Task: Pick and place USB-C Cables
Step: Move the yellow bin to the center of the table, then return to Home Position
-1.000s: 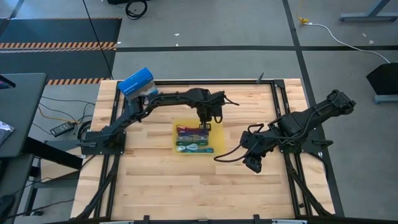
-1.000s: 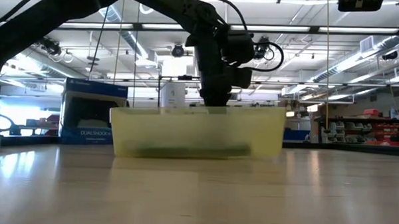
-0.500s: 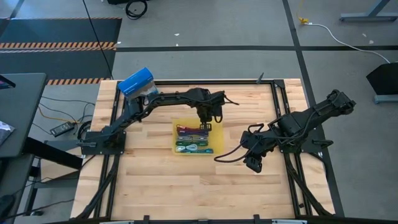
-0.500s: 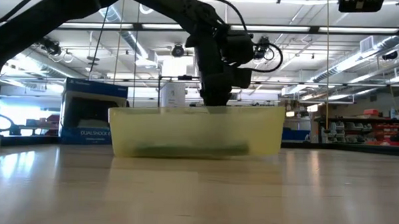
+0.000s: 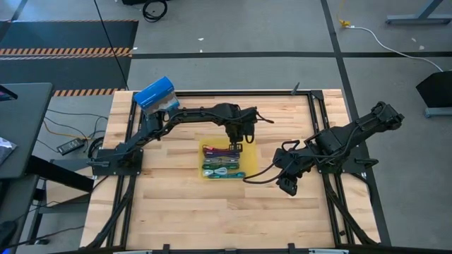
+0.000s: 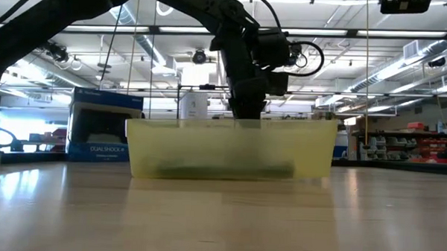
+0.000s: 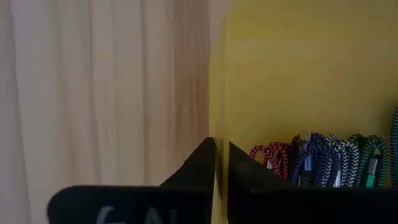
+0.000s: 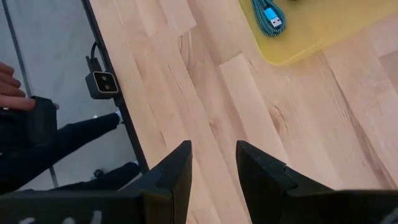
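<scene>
While the right gripper [image 5: 287,185] hangs over bare wood toward the tabletop's right edge, fingers a narrow gap apart and holding nothing, the left gripper [image 5: 236,146] reaches down at the yellow tray [image 5: 238,152] near the tabletop's centre. Its fingers are pinched on the tray's far rim. The USB-C cables [image 5: 221,163] lie bundled in a row inside the tray.

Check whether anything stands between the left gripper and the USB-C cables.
Nothing separate does. The left gripper is shut on the wall of the yellow tray, with one finger inside it, and the USB-C cables lie just beyond that finger. The right gripper waits open, right of the tray.
</scene>
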You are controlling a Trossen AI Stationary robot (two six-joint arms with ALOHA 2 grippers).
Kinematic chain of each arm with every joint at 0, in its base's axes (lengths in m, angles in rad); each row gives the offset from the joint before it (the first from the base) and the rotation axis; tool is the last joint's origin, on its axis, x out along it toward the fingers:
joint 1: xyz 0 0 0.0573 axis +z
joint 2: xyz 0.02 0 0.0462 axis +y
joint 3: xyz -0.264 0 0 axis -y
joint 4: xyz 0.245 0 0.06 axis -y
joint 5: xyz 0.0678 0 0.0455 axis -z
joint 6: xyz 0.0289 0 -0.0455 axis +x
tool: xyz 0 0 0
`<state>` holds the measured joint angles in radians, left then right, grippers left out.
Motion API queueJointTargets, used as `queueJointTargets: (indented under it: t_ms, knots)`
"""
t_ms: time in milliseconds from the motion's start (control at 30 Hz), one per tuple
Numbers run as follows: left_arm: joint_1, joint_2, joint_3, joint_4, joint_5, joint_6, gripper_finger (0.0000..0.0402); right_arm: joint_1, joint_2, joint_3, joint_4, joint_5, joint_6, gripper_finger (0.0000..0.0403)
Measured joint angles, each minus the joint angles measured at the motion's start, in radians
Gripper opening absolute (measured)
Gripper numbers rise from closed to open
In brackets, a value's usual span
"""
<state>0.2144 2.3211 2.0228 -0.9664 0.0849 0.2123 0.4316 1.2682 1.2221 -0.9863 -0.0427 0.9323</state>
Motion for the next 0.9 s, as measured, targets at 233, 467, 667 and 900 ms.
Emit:
queueJointTargets:
  t_ms: [233,467,667,900]
  knots:
    - [-0.012,0.000,0.000,-0.002,-0.001,-0.018,0.0053,0.000,0.000,0.000,0.001,-0.003,0.007,0.0131]
    - [-0.023,-0.006,0.000,-0.010,-0.020,-0.042,0.0117,0.000,0.000,0.000,0.001,-0.009,0.005,0.0131]
    - [-0.010,-0.092,-0.001,-0.045,-0.042,-0.053,0.0157,0.000,0.000,0.000,0.000,0.004,-0.026,0.0131]
    - [0.019,-0.240,-0.001,-0.064,-0.047,-0.190,0.0158,-0.001,0.000,0.000,0.000,0.027,-0.074,0.0131]
